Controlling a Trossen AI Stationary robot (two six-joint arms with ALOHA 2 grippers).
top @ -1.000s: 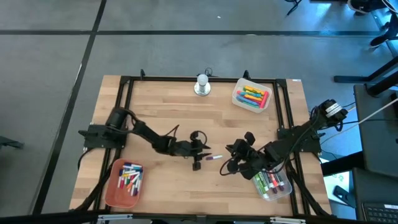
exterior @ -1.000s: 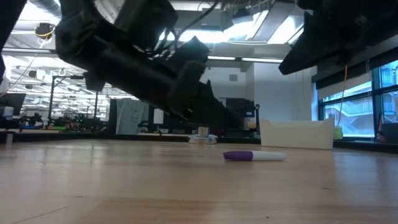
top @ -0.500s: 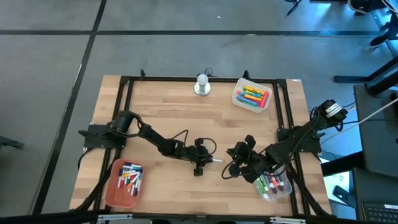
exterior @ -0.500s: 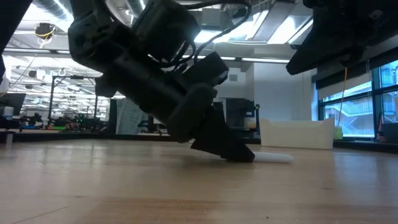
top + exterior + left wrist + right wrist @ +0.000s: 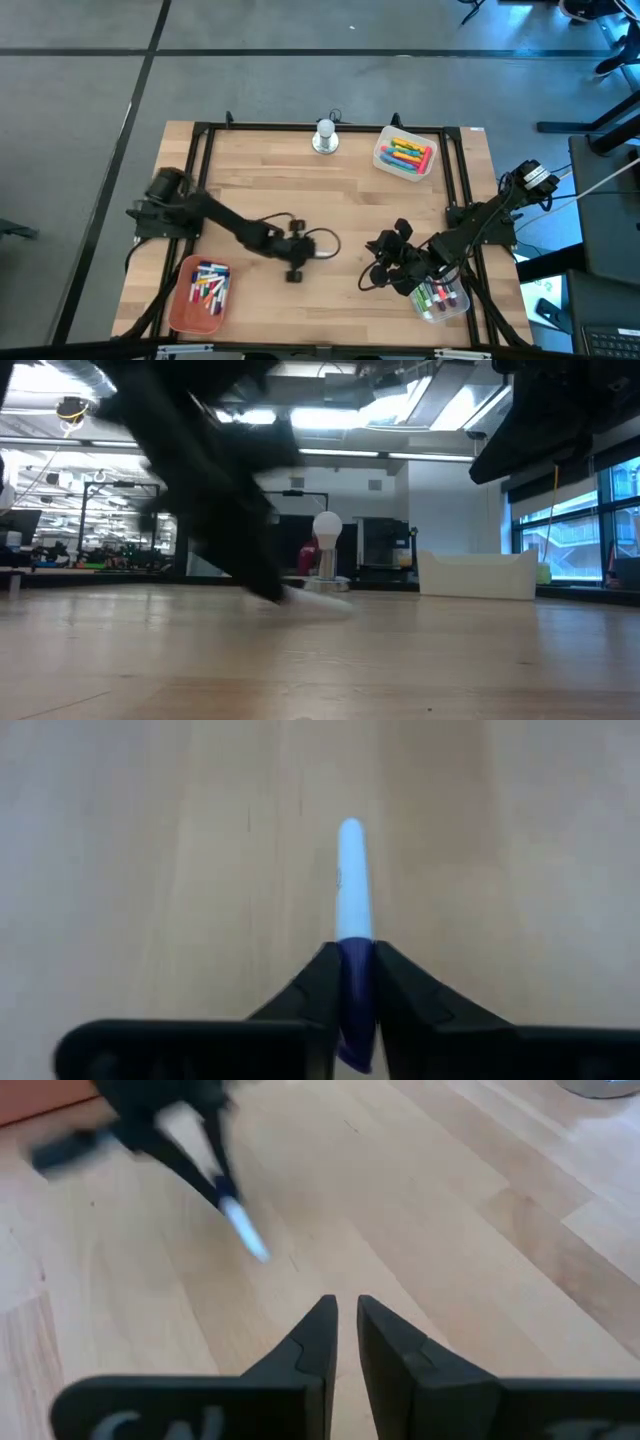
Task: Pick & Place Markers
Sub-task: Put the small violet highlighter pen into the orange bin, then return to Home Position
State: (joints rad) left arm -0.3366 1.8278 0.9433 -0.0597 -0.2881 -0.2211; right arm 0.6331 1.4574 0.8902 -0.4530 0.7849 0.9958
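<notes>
Item: purple-capped marker [image 5: 352, 900], clamped at its cap by left gripper [image 5: 352, 1005], well to the right of the orange bin [image 5: 200, 290], presumably its destination. Right gripper [image 5: 340, 1330]: narrow, empty, waiting beside clear tray [image 5: 440, 297].

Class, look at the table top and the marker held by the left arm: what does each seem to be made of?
Table: looks like pale wood in jointed strips with visible grain, matt.
Marker: probably plastic, a smooth white barrel with a slight sheen and a purple cap, held in the left gripper.

Left pincer [image 5: 355, 982] low over mid-table, fingers clamped; right pincer [image 5: 346, 1320] nearly closed, empty.
</notes>
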